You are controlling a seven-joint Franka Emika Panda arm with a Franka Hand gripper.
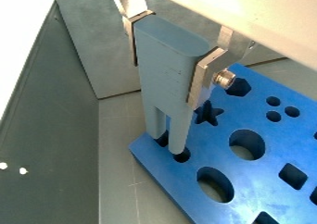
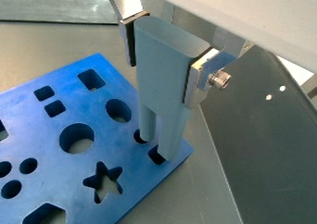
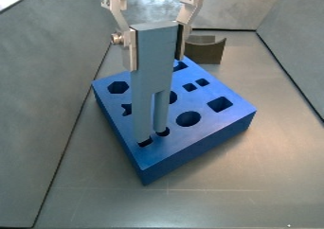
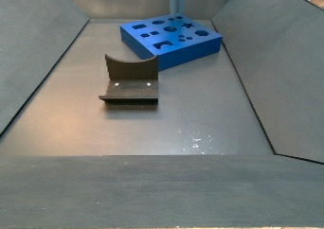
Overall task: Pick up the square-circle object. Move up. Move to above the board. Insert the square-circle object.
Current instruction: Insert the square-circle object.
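Observation:
My gripper [image 3: 153, 36] is shut on the upper part of the square-circle object [image 3: 152, 77], a tall slim grey-blue block held upright. Both wrist views show the silver fingers [image 1: 207, 72] [image 2: 202, 73] clamped on its two sides. Its two prongs [image 1: 172, 135] [image 2: 151, 133] hover just above two small cutouts near one edge of the board [image 3: 203, 129], a thick bright-blue slab with star, hexagon, circle and square cutouts. In a side view the board [image 4: 190, 45] lies at the far end, with the block [image 4: 176, 4] rising out of frame.
The dark fixture [image 4: 128, 79] stands on the grey floor in front of the board, and shows behind the board in a side view [image 3: 204, 49]. Sloping grey walls [image 4: 51, 72] enclose the floor on all sides, close to the board.

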